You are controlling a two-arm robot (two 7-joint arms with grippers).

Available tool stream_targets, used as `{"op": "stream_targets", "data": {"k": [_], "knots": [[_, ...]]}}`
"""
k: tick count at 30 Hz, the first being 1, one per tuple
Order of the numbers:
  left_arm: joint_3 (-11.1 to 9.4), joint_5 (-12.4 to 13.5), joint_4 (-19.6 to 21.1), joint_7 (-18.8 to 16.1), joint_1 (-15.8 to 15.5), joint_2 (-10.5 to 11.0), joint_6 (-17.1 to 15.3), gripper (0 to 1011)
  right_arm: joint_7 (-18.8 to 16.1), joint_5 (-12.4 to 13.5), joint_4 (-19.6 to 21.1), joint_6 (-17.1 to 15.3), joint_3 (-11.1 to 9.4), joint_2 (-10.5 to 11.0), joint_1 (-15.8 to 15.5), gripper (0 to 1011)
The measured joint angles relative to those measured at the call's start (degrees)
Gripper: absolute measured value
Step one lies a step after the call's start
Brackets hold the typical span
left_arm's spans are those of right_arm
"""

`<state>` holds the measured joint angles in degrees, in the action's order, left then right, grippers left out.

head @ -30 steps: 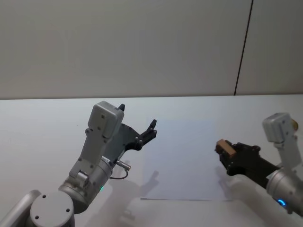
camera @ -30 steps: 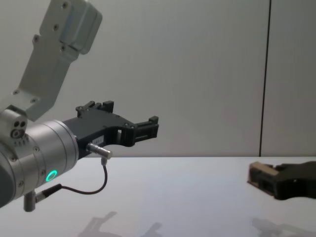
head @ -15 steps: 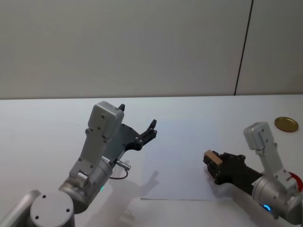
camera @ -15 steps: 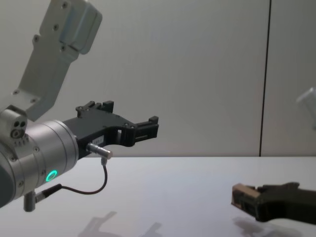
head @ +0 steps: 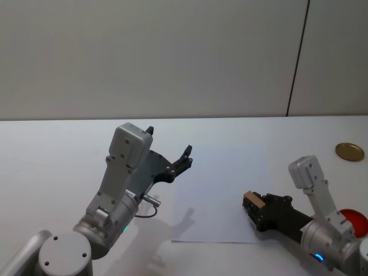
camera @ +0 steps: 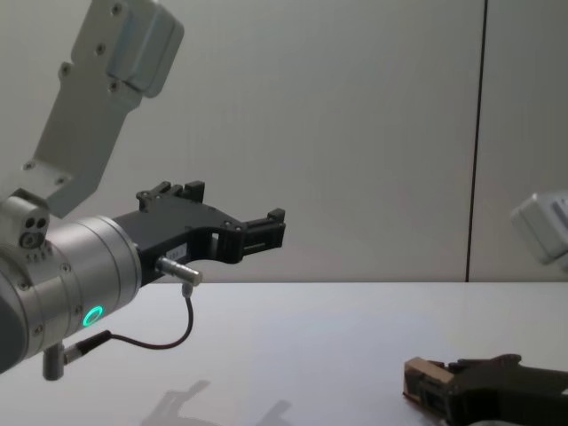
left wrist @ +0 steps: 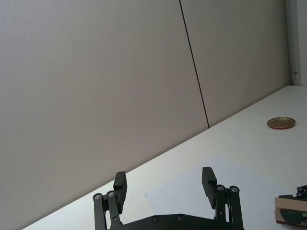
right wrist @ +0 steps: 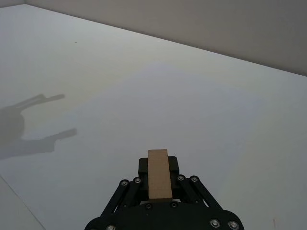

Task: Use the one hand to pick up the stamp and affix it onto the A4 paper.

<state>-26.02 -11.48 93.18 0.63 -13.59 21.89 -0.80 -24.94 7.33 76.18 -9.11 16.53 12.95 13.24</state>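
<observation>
A: Head view first. Changed on the right?
B: Yes. Finds the right gripper [head: 253, 208] lower and further in over the A4 paper [head: 213, 184] than a second ago, clamped on the stamp [head: 250, 200], now above the sheet's near right part. Reads as the end of the carry, with pressing down next. Finds the left gripper [head: 168, 142] where it was, raised by the sheet's left edge, spread wide and holding nothing

A: Left wrist view?
B: Confirms those spread, empty fingers. Catches the stamp [left wrist: 290, 207] at the frame edge, and a gold lid [left wrist: 281, 122] far off on the surface [left wrist: 249, 139]

A: Right wrist view?
B: Adds what the others lack: shows the stamp [right wrist: 159, 173] pinched between both fingers and jutting forward, with the A4 paper [right wrist: 182, 105] spread ahead of it

A: Chest view?
B: Supplies the height. Puts the stamp [camera: 424, 380] low, close to the surface [camera: 311, 337], well down from a second ago. Cannot tell contact from here, nor from any other view. Judged not yet affixed
</observation>
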Motion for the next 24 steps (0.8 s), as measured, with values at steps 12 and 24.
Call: {"op": "stream_targets", "data": {"k": [12,24], "knots": [[0.00,0.00,0.00,0.00,0.00,0.00,0.00,993,-1.02,-0.45,-1.40,-0.72,0.17,-0.25,1.04,220],[0.00,0.00,0.00,0.00,0.00,0.00,0.00,993,-1.00,0.60,0.57,-1.19,-0.15,0.35,0.66,220]]}}
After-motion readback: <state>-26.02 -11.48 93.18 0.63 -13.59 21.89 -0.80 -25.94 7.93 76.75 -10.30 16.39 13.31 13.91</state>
